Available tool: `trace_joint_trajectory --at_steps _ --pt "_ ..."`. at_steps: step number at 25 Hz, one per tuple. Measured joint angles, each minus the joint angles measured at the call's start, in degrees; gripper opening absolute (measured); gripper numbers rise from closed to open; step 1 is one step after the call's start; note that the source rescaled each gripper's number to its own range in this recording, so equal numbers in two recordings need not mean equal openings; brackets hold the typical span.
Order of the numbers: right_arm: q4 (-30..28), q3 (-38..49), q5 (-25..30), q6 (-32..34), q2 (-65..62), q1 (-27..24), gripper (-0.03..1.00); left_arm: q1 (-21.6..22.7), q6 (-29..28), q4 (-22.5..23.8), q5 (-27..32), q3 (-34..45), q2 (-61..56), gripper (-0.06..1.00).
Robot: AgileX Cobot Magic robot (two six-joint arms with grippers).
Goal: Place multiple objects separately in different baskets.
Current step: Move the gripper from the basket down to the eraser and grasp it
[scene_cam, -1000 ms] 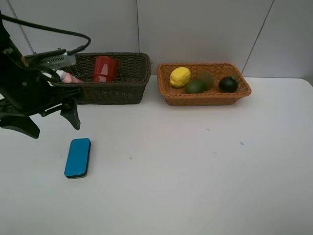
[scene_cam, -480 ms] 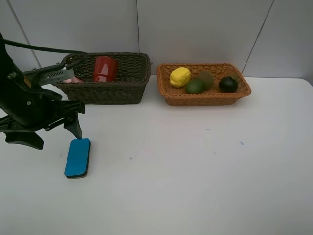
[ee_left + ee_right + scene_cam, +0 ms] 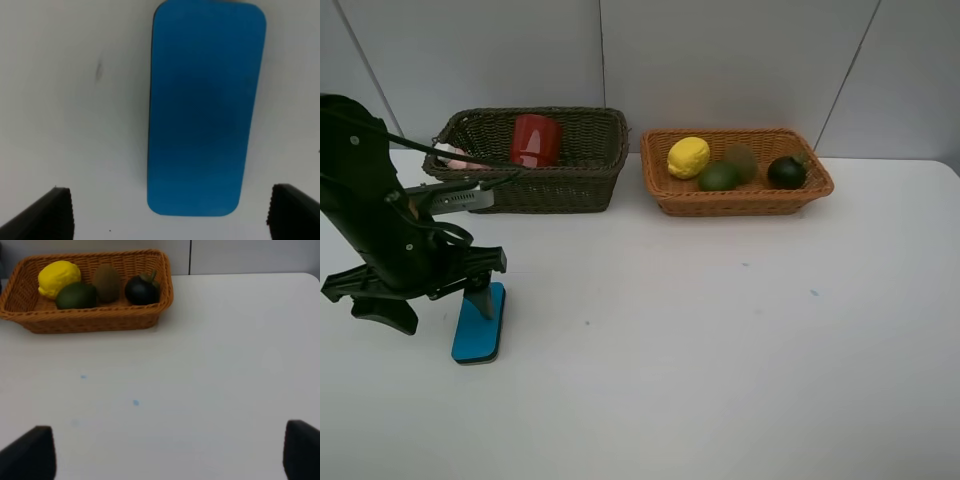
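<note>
The blue eraser lies flat on the white table at the front left. My left gripper hangs open just above its far end, one fingertip off to each side of the eraser. A red cup and a pink bottle lie in the dark wicker basket. The tan basket holds a lemon, lime, kiwi and mangosteen. My right gripper is open over bare table.
Both baskets stand side by side along the back wall. The white table stretches out in front of them. The left arm's black body stands between the eraser and the dark basket.
My left arm has moved almost straight down, bringing the open gripper over the eraser. The eraser has not moved.
</note>
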Motion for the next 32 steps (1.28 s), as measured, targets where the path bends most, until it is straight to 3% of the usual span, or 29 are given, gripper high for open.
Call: trace_joint_trajectory --at_steps 10,32 --pt "0.0 0.0 0.0 0.0 0.0 0.0 1.0 0.0 2.5 -1.15 -5.68 0.0 4.9 1.0" --pt "0.0 0.0 0.0 0.0 0.0 0.0 1.0 0.0 3.84 -1.8 -7.21 0.0 6.36 1.0"
